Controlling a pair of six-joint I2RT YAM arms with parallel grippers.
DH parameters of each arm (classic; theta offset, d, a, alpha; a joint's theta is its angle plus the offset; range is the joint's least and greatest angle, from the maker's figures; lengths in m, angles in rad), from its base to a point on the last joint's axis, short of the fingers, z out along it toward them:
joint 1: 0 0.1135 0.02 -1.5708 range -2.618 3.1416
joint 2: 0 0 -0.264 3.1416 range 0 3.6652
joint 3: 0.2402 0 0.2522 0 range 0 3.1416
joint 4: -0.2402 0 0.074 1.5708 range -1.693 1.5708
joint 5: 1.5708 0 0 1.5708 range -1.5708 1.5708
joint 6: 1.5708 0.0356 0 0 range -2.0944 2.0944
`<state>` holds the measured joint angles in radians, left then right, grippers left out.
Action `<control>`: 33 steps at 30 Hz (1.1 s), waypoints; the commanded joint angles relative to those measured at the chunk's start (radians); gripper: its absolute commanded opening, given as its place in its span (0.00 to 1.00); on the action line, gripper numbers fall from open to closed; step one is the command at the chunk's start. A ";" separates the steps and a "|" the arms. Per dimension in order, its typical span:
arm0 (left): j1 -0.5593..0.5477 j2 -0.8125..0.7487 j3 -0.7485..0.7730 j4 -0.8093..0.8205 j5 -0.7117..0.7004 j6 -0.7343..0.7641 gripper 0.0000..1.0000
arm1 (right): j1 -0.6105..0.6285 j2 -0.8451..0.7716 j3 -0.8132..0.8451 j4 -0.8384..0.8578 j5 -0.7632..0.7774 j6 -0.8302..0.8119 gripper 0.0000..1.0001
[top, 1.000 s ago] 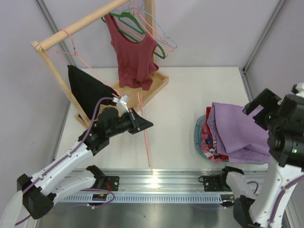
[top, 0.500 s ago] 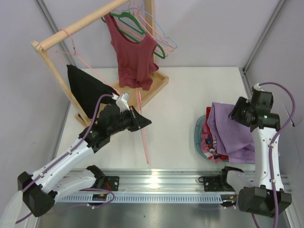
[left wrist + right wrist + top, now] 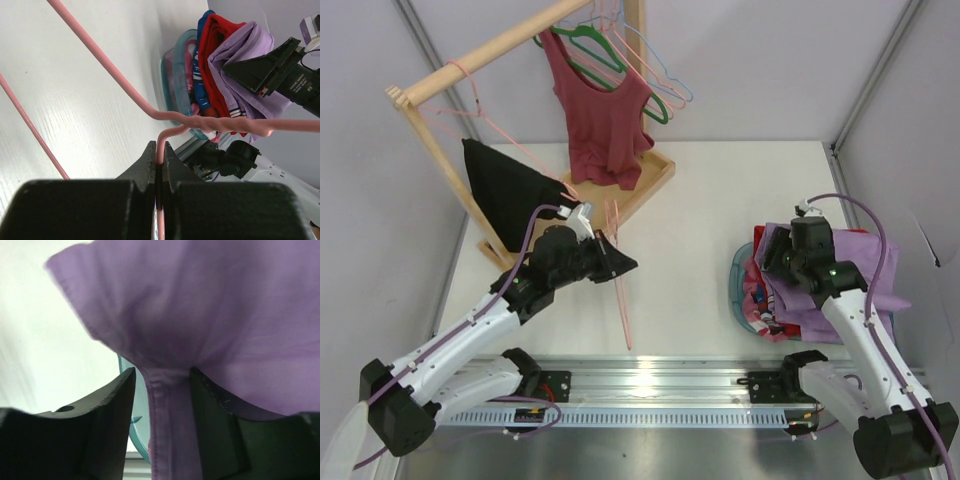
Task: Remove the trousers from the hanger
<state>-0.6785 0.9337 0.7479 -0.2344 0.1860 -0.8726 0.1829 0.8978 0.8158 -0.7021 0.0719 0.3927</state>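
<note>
Trousers off the hanger, right claw dropping back onto them

The left claw (image 3: 159, 150) is clamped on the neck of the bare pink hanger (image 3: 623, 300), held slanting over the worktop (image 3: 700, 230); the lilac trousers (image 3: 225, 300) lie heaped on the teal basket (image 3: 738, 290), well apart from it; within the last second the right arm has swung down from the right edge onto that heap, and the right claw (image 3: 162, 385) has narrowed from wide open around a raised fold; whether it already bites I cannot tell; the removal itself looks done, so this is probably a tidying grasp
</note>
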 commanded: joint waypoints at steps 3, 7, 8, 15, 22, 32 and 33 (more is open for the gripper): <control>0.005 -0.010 -0.008 0.066 0.016 0.004 0.00 | 0.079 -0.005 0.113 -0.045 0.092 0.089 0.64; 0.005 -0.007 -0.007 0.075 0.026 0.012 0.00 | 0.082 0.019 0.458 -0.314 0.190 0.069 0.65; 0.005 -0.006 -0.004 0.078 0.026 0.015 0.00 | 0.079 0.020 0.501 -0.354 0.215 0.072 0.65; 0.005 0.010 -0.002 0.109 0.056 0.017 0.00 | -0.043 -0.054 0.496 -0.530 0.367 0.094 0.60; 0.005 0.010 -0.002 0.109 0.067 0.027 0.00 | -0.244 -0.161 0.303 -0.534 0.172 0.096 0.40; 0.005 0.034 -0.001 0.127 0.084 0.026 0.00 | -0.246 -0.327 0.132 -0.672 0.121 0.182 0.16; 0.005 0.034 -0.002 0.126 0.084 0.027 0.00 | -0.244 -0.336 0.132 -0.683 0.126 0.187 0.16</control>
<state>-0.6781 0.9661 0.7410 -0.1570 0.2440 -0.8696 -0.0593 0.5793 0.9756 -1.3136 0.2195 0.5400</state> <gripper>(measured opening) 0.039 0.173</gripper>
